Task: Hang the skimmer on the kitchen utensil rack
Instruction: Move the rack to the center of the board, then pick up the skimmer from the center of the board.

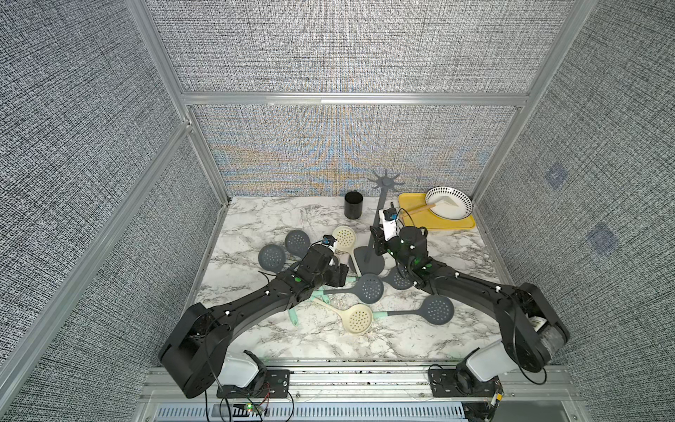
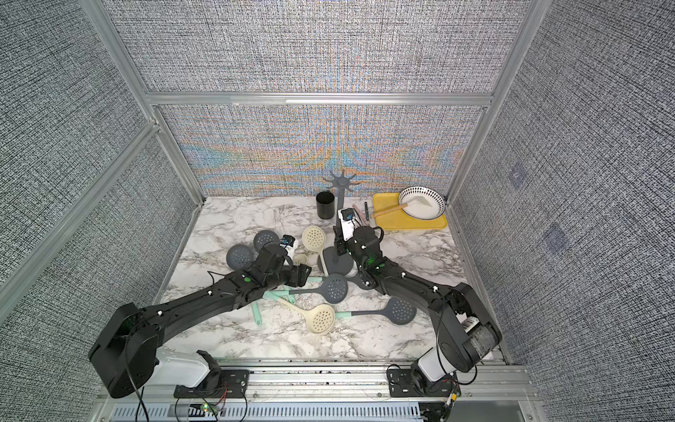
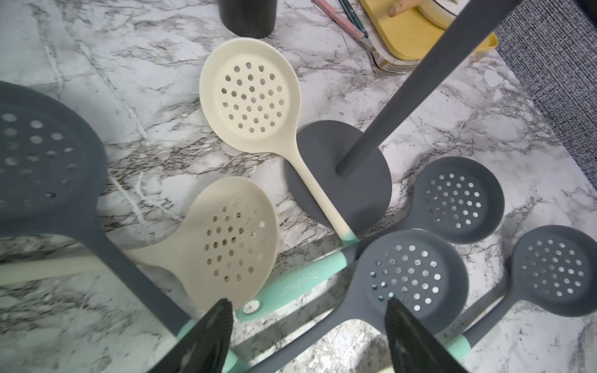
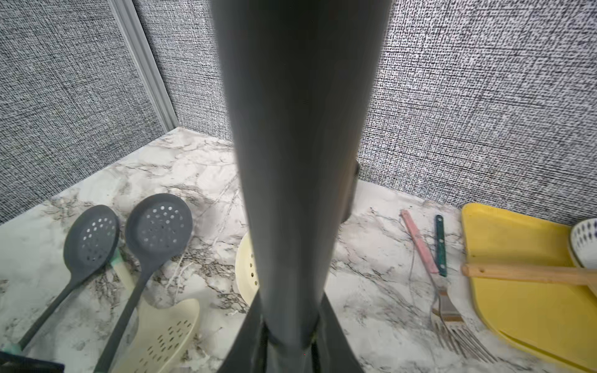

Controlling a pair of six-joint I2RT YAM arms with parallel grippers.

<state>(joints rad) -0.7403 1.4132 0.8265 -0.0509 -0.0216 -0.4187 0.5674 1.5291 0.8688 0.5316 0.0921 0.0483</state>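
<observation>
Right claw (image 4: 290,342) clamped on rack (image 4: 297,161) pole. Left claw (image 3: 308,326), jaws apart, above a skimmer handle (image 3: 300,281) just beside rack base.

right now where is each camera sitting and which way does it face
Top views: high over the front edge, looking down and back across the white marble table; both black arms, left gripper and right gripper show.
Left wrist: on the left arm, looking down past open fingers at a cream perforated skimmer.
Right wrist: on the right arm, facing the back wall, fingers clamped on the dark grey utensil rack.
Shared: both wrist views catch that rack and the flat yellow tray.
</observation>
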